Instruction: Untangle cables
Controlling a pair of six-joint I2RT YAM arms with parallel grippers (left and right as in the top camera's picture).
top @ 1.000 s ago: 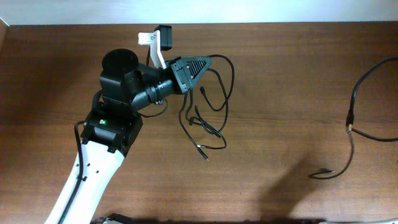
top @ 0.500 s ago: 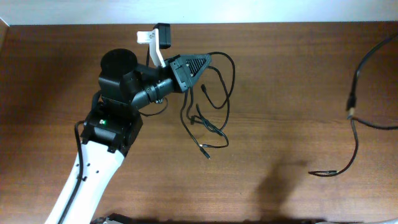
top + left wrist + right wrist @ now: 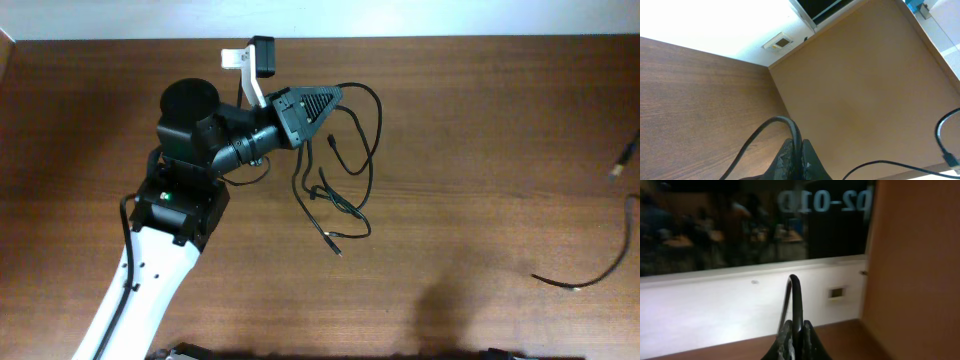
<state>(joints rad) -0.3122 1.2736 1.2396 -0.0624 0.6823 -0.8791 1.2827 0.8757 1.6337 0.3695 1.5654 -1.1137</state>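
Overhead, the left gripper (image 3: 335, 95) pinches the cables (image 3: 370, 190) tightly near their top, apparently so the tangled loops dangle above the table (image 3: 470, 150). Far right, a separate strand (image 3: 598, 282) trails off-frame, seemingly pulled clear by the right gripper (image 3: 796, 339), likewise clamped on cord.

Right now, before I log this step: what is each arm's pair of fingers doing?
Left fingers: closed on a black cable.
Right fingers: closed on a cable loop.
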